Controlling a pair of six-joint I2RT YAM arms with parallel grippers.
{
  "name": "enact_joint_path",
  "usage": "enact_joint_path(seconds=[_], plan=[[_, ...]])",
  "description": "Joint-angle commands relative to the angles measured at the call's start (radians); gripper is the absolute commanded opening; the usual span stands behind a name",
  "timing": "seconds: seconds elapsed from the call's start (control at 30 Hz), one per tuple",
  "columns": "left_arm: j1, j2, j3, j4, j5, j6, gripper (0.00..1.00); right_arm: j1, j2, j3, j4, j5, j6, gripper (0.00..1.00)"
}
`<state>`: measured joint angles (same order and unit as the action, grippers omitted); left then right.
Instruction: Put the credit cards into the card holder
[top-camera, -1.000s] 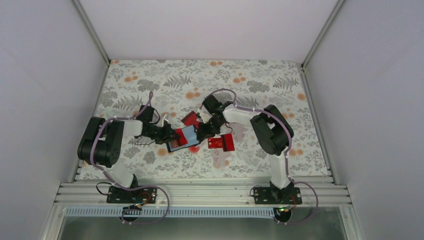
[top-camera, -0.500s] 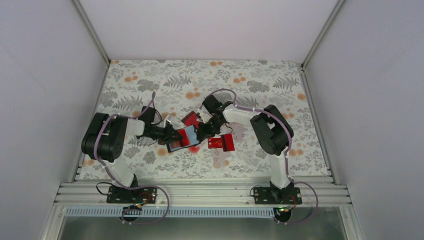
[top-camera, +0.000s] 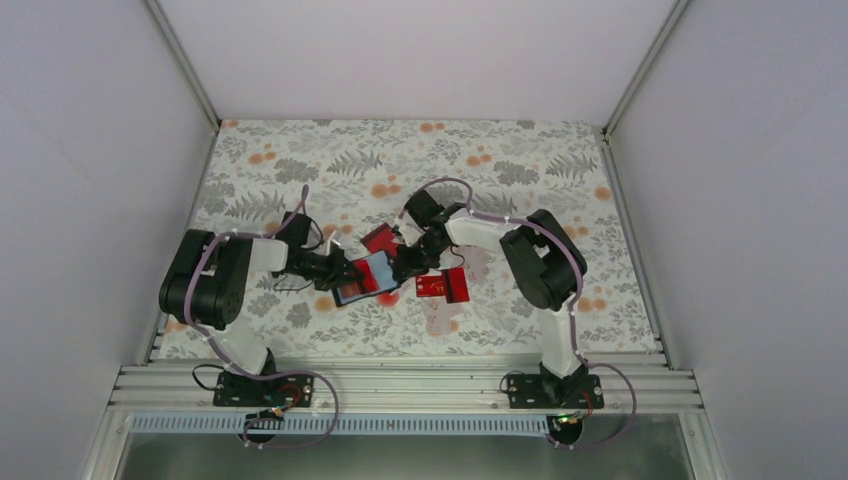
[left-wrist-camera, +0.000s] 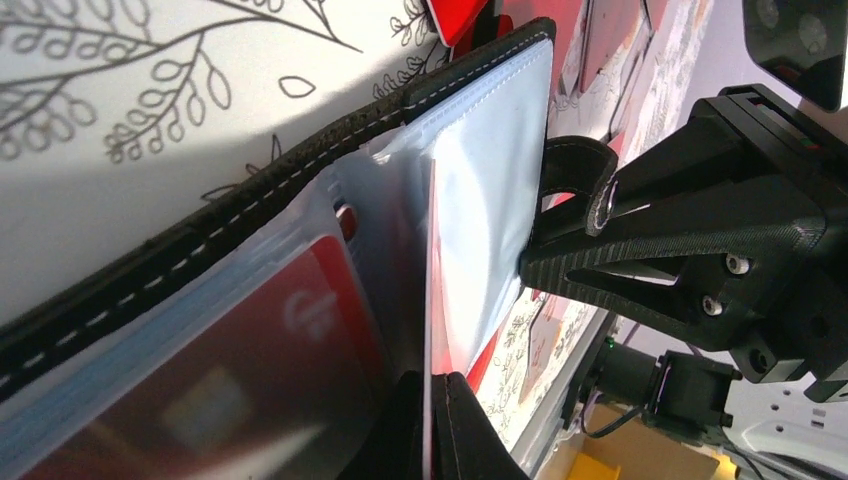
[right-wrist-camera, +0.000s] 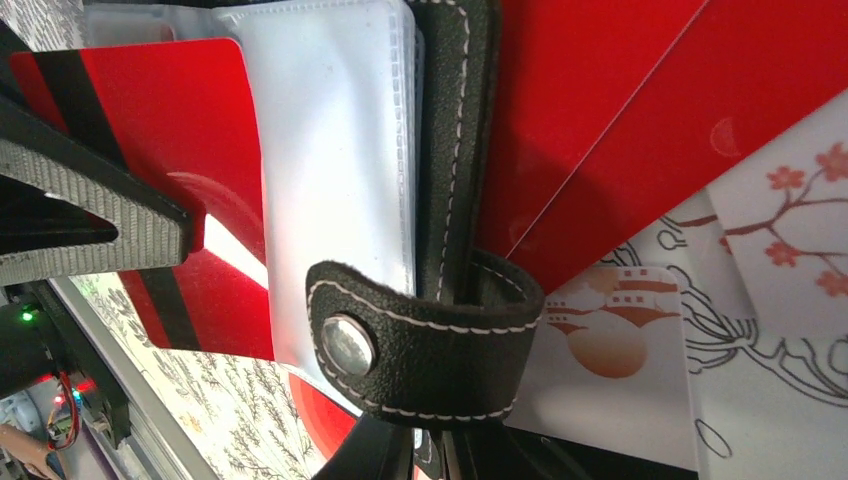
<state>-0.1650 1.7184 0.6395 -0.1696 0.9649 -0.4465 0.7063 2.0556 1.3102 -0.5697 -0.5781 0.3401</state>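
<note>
1. Left gripper (top-camera: 338, 268): I find it closed, pinching a red card with a black stripe edge-on.
2. Right gripper (top-camera: 405, 263): closed on the holder's opposite end, at the snap strap (right-wrist-camera: 430, 350).
3. The holder lies between the two grippers, its long axis running from one to the other.
4. The red card with a black stripe (right-wrist-camera: 190, 150) lies against the sleeves beside the left finger. How deep it sits is unclear.
5. Loose cards on the table (top-camera: 480, 160): one pair (top-camera: 443, 285) just beside the right gripper, one card (top-camera: 380, 238) just beyond the holder.
6. Judgement: the right arm is nearer both.
</note>
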Motion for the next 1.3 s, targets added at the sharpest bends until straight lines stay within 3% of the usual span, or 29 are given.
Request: enact_joint_path(seconds=[0.0, 0.8, 1.27], plan=[[-0.002, -0.050, 0.010, -0.086, -0.104, -0.054, 0.02, 0.033, 0.131, -0.063, 0.005, 0.104, 0.006, 0.07], [-0.008, -0.081, -0.062, -0.038, -0.114, -0.185, 0.02, 0.032, 0.149, -0.082, 0.015, 0.100, -0.001, 0.04], [-0.007, 0.004, 0.015, -0.095, -0.045, 0.018, 0.02, 0.033, 0.145, -0.085, 0.020, 0.097, -0.004, 0.04]])
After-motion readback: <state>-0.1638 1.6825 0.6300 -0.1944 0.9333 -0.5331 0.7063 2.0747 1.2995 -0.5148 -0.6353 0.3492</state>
